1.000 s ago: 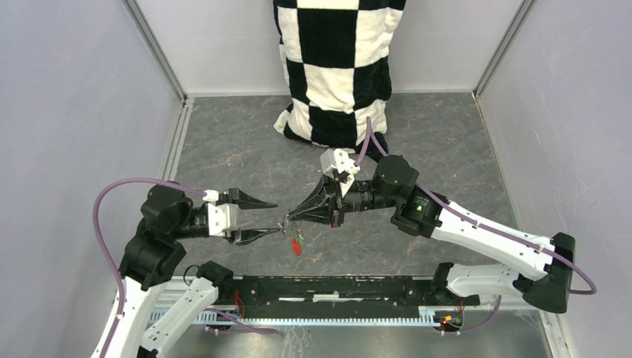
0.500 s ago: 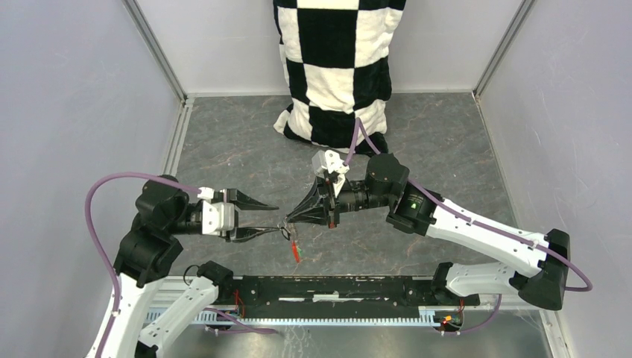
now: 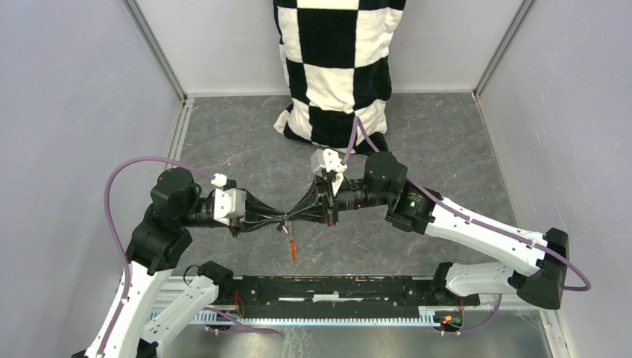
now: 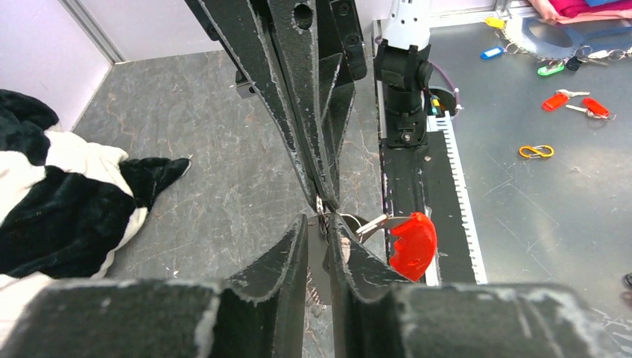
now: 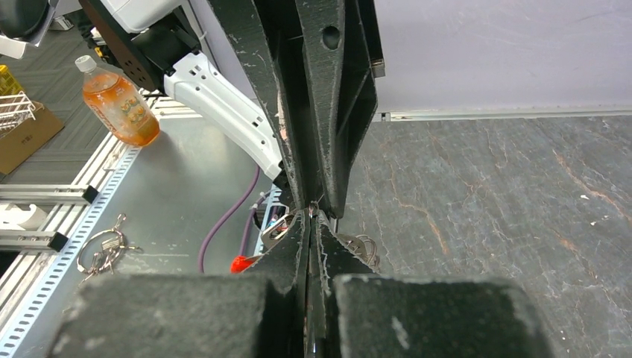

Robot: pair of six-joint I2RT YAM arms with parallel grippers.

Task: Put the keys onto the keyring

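Note:
My two grippers meet tip to tip high above the table's near middle. The right gripper [image 3: 293, 219] is shut on the keyring's thin metal ring [image 4: 367, 222]. The keyring's red tag [image 3: 292, 248] hangs below the tips, also seen in the left wrist view [image 4: 414, 242]. The left gripper [image 3: 281, 222] has its fingers drawn close on a small flat metal key blade [image 4: 319, 261] with a toothed edge. The key's head is hidden by the fingers. No black or green key head shows. In the right wrist view, the right gripper [image 5: 311, 215] pinches at its very tips.
A black-and-white checkered cloth [image 3: 335, 67] lies at the back of the table. The black base rail [image 3: 335, 287] runs along the near edge. Beyond it are loose coloured tags [image 4: 570, 101], an orange carabiner [image 4: 536, 151], an orange bottle [image 5: 118, 101] and a bunch of rings [image 5: 104, 246].
The left gripper has stayed at the right gripper's tips and narrowed from about half open to nearly closed. The red tag now hangs straight below the tips.

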